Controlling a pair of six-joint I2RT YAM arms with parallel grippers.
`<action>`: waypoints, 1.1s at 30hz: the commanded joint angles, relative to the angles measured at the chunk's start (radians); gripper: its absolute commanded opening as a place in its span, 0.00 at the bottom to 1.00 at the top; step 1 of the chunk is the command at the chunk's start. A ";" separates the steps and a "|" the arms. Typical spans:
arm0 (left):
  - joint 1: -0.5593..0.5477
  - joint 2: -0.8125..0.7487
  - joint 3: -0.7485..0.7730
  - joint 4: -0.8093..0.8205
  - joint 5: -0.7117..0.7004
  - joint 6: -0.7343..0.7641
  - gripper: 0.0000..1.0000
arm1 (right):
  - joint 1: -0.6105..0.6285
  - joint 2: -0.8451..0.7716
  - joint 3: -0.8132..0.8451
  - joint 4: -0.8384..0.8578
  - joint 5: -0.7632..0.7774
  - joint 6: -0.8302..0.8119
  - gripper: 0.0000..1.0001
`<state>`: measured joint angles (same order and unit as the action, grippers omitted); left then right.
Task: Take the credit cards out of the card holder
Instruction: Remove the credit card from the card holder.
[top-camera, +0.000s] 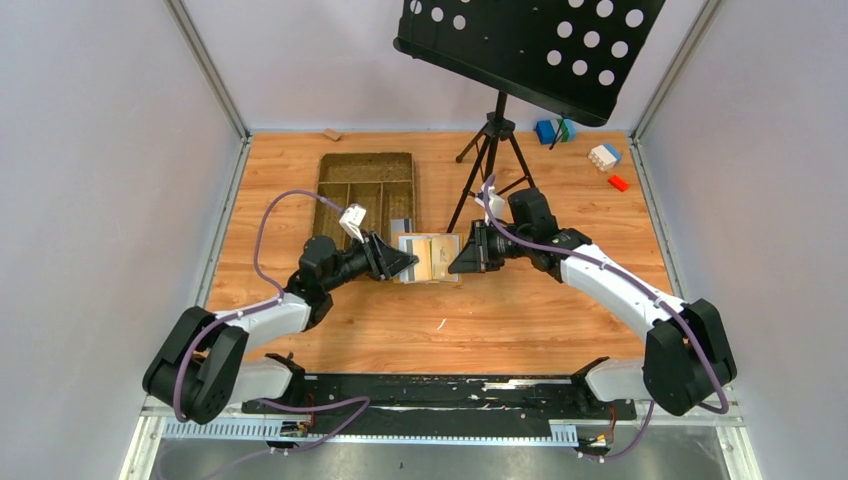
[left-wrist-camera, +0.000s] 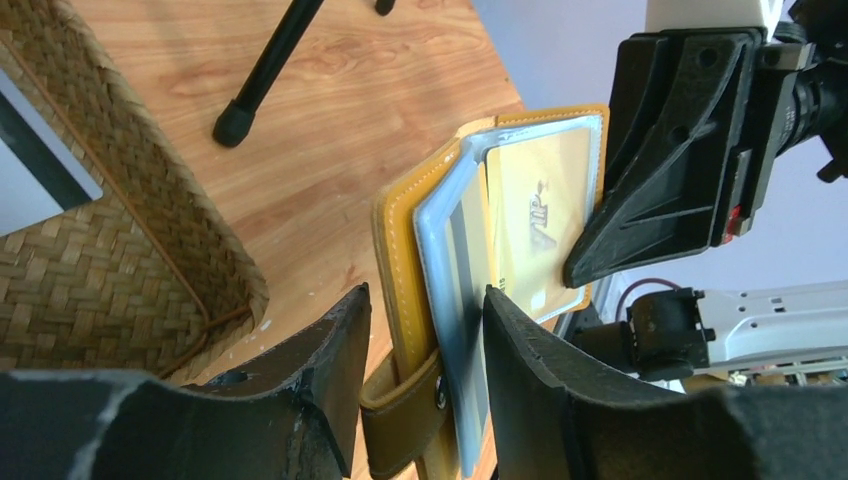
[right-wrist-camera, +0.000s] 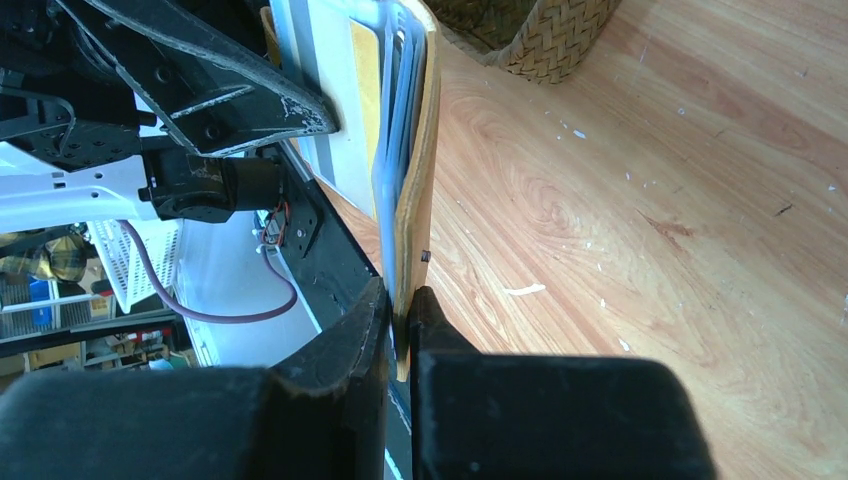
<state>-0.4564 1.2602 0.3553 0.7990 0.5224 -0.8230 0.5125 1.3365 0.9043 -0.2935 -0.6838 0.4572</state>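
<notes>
The mustard-yellow card holder (top-camera: 432, 258) hangs open above the table between my two grippers. In the left wrist view its yellow cover (left-wrist-camera: 400, 250) and grey-blue sleeves stand between the fingers of my left gripper (left-wrist-camera: 425, 340), which is open and straddles them; the left finger stands apart from the cover. A gold credit card (left-wrist-camera: 535, 215) marked VIP sits in a clear sleeve. My right gripper (right-wrist-camera: 402, 310) is shut on the edge of the other cover (right-wrist-camera: 418, 190). In the top view the left gripper (top-camera: 408, 262) and right gripper (top-camera: 458, 258) face each other.
A brown woven tray (top-camera: 365, 190) lies just behind the left gripper; a pale card with a dark stripe (left-wrist-camera: 35, 170) rests in it. A black music stand (top-camera: 530, 50) on a tripod (top-camera: 490, 150) rises behind the right arm. Toy blocks (top-camera: 605, 155) sit back right.
</notes>
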 joint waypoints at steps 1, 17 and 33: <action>-0.002 -0.053 0.027 -0.083 0.001 0.076 0.52 | -0.005 0.005 0.041 0.020 -0.026 -0.014 0.00; -0.002 -0.111 0.022 -0.183 0.020 0.108 0.52 | -0.003 0.024 0.040 0.032 -0.049 -0.025 0.00; -0.002 -0.126 -0.013 -0.090 0.031 0.080 0.00 | -0.004 -0.013 0.018 0.016 0.096 -0.045 0.14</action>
<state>-0.4572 1.1633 0.3550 0.6502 0.5655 -0.7502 0.5117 1.3682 0.9043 -0.2977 -0.6758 0.4335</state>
